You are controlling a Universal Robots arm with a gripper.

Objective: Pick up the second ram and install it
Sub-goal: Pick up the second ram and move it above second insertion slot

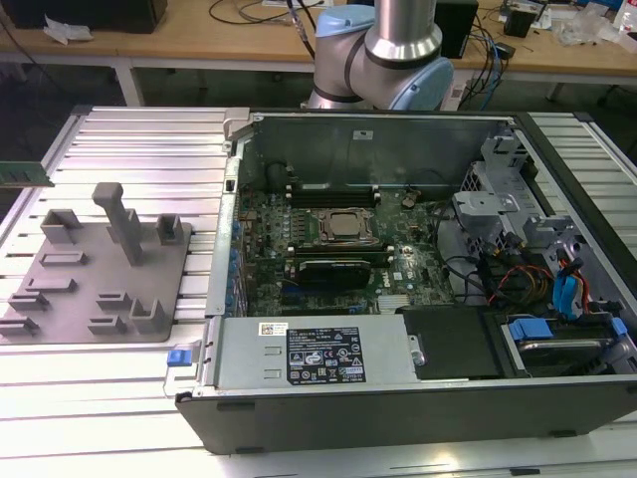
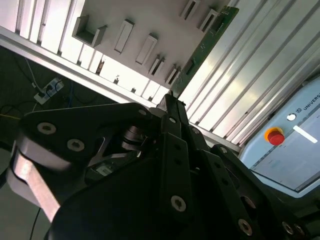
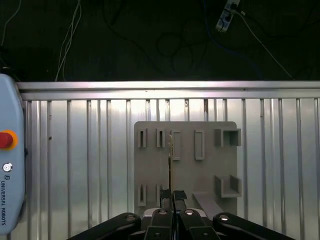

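Green and thin, the ram stick (image 2: pixel 210 37) is clamped at one end between the fingertips of the gripper (image 2: pixel 172 100), whose jaws are pressed narrow onto the board. The rest of the stick reaches out past the fingers towards the grey fixture plate (image 2: pixel 160 15).

In the first wrist view the gripper (image 3: pixel 173 194) holds the stick (image 3: pixel 171 165) edge-on. There it reads as a fine line up the plate (image 3: pixel 187 175), from the fingertips to the plate's top row of slots.

In the exterior view the free end of the stick (image 1: pixel 25 174) pokes in from the exterior view's left. It hangs in the air just past the plate's (image 1: pixel 80 289) far corner, above the slatted metal table (image 1: pixel 149 139), and is not seated in any slot.

The open computer case (image 1: pixel 299 418) sits just beside the plate on the exterior view's right, with its motherboard (image 1: pixel 328 229) exposed. The arm (image 1: pixel 398 50) rises behind the case, further from the plate.

A pale blue control pendant (image 3: pixel 10 165) with a red button (image 3: pixel 4 140) lies on the table well apart from the plate, and it appears in both wrist views (image 2: pixel 285 155).
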